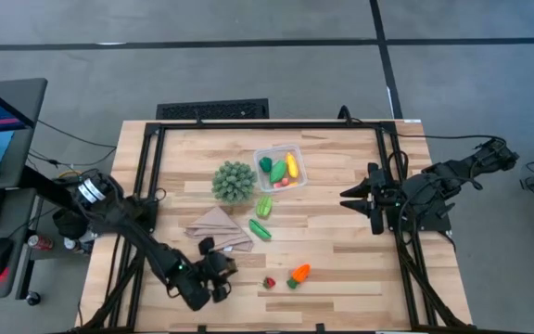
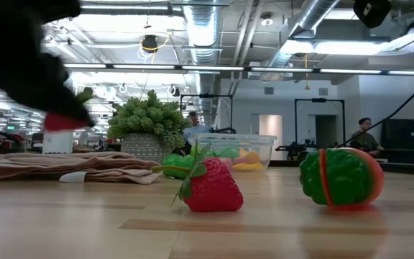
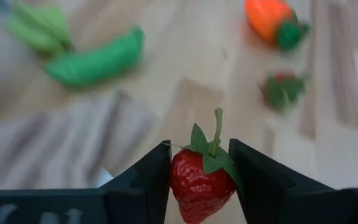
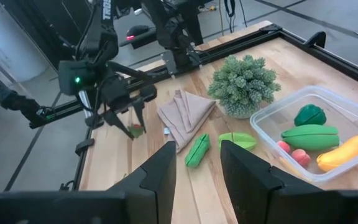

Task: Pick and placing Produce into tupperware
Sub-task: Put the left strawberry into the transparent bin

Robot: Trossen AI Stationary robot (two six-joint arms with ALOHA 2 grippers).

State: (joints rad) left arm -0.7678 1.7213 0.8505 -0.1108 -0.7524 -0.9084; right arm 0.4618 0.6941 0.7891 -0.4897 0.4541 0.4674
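Spreading widest of all, the wooden table (image 1: 341, 186) carries the clear tupperware (image 1: 279, 168), which sits well beyond the left gripper (image 3: 199, 180) with a banana, green pepper, pod and small red pieces inside. The spiky green ball (image 1: 235, 181) and tan folded cloth (image 1: 219, 228) lie between that container and the left gripper, two green pods (image 1: 261, 216) just past the cloth. Clamped between the left gripper's fingers is a strawberry (image 3: 199, 183), with a second strawberry (image 1: 269, 282) and the carrot (image 1: 298, 275) on the table just beside it, while the right gripper (image 4: 197, 168) waits well apart, fingers spread and empty.

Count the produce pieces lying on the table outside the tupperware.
4: two green pods by the cloth; strawberry and carrot side by side. Another strawberry sits in the left gripper.
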